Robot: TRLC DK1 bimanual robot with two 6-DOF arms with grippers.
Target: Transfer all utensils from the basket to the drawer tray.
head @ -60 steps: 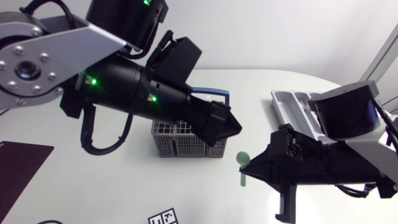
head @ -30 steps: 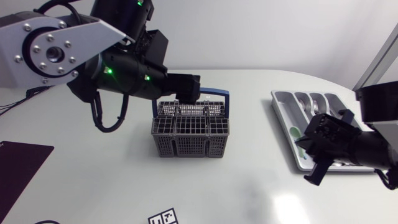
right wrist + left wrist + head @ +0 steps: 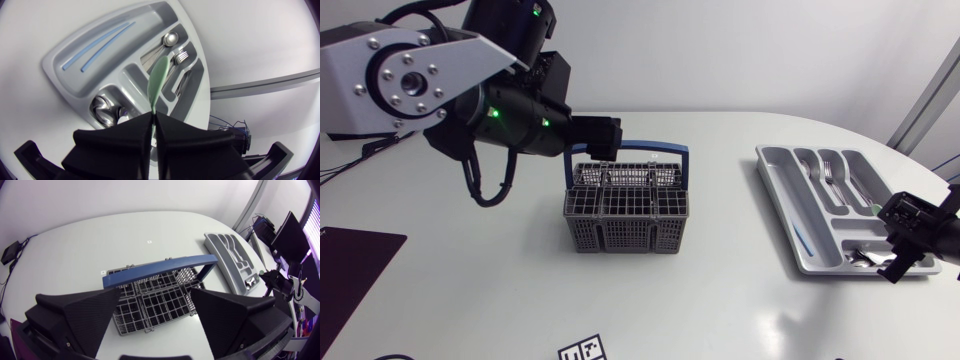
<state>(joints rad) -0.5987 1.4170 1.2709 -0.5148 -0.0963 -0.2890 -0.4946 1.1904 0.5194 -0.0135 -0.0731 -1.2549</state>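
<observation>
- Fingers, left gripper (image 3: pixel 155 294): both fingers (image 3: pixel 80 315) spread wide and touching nothing. The basket (image 3: pixel 150 305) sits ahead of and below the gap, apart from both.
- Fingers, right gripper (image 3: pixel 152 117): fingers (image 3: pixel 120 142) pressed together on the thin handle of the green spoon (image 3: pixel 159 75), pinching it from two sides.
- Basket: grey wire with several compartments, upright on the table (image 3: pixel 720 300). Its blue handle (image 3: pixel 160 269) stands raised across the top.
- Left gripper, head view: above the basket's rear corner on the left arm's side, near that end of the handle.
- Printed marker (image 3: pixel 582 350): flat on the table, near the basket's front side.
- Dark mat (image 3: pixel 350 265): well apart from the basket, on the left arm's side.
- Drawer tray (image 3: pixel 767 160): grey with moulded compartments, well apart from the basket, on the right arm's side.
- Green spoon: well apart from the basket, over the drawer tray. The bowl end points ahead of the right gripper, above the middle dividers. Cannot tell whether it touches the tray.
- Tray contents, right wrist view: two blue strips (image 3: pixel 100 42) in the long compartment on the basket side, a metal spoon (image 3: pixel 170 39) and a fork (image 3: pixel 181 56) in the narrow slots, and more metal spoons (image 3: pixel 102 110) in the cross compartment nearest the right gripper.
- Right gripper, head view: farther from the basket than the tray, at the tray's outer corner.
</observation>
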